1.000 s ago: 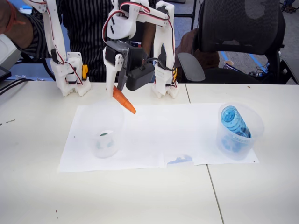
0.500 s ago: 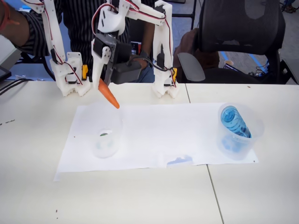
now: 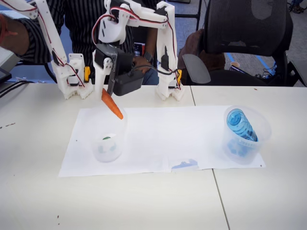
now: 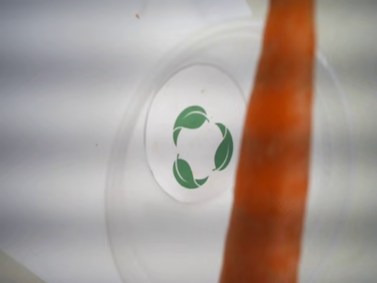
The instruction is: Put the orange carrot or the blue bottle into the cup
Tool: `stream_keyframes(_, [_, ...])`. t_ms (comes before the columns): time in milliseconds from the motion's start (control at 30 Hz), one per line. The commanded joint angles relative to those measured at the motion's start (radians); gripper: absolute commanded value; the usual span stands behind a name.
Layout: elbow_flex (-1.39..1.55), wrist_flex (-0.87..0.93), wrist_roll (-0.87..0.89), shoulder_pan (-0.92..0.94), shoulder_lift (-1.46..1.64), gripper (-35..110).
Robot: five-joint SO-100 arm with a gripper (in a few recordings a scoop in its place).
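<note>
White surface (image 3: 29, 191), paper sheet (image 3: 158, 139): cup (image 3: 108, 141), green three-leaf mark (image 4: 202, 147), no legible writing; directly above, fingers (image 3: 106, 88) closed on orange carrot (image 3: 112, 103).

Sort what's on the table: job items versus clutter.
Job: orange carrot held in the tool; cup with green mark below it; blue bottle.
Clutter: second clear cup holding the bottle; white paper sheet.
</note>
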Motion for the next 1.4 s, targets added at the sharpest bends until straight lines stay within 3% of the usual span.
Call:
stream_keyframes(0, [-0.129, -0.026, 0.015, 0.028, 0.049, 2])
stream_keyframes(1000, [-0.129, -0.101, 0.014, 0.061, 0.051, 2])
stream_keyframes(1367, [-0.123, -0.1, 0.015, 0.044, 0.051, 24])
